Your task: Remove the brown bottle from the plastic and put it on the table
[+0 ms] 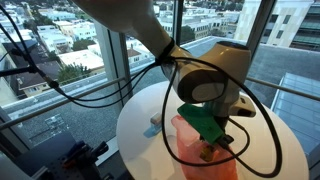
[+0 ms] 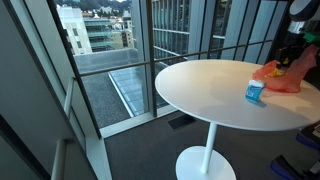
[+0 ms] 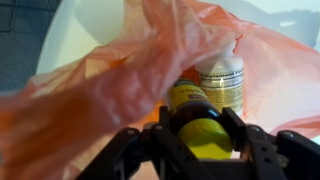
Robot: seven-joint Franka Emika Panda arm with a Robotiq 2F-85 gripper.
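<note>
In the wrist view my gripper (image 3: 201, 132) is shut on a brown bottle (image 3: 190, 105) with a yellow cap and yellow label, at the mouth of an orange plastic bag (image 3: 120, 80). A second bottle with a white cap and beige label (image 3: 222, 78) lies inside the bag just behind it. In an exterior view the gripper (image 1: 208, 125) reaches down into the orange bag (image 1: 190, 145) on the round white table (image 1: 140, 120). In an exterior view the bag (image 2: 280, 75) lies at the table's far right edge, and the arm is mostly out of frame.
A small blue and white container (image 2: 255, 91) stands on the white table (image 2: 200, 90) next to the bag; it also shows in an exterior view (image 1: 153, 128). Black cables (image 1: 70, 90) hang around the arm. Tall windows and railing surround the table.
</note>
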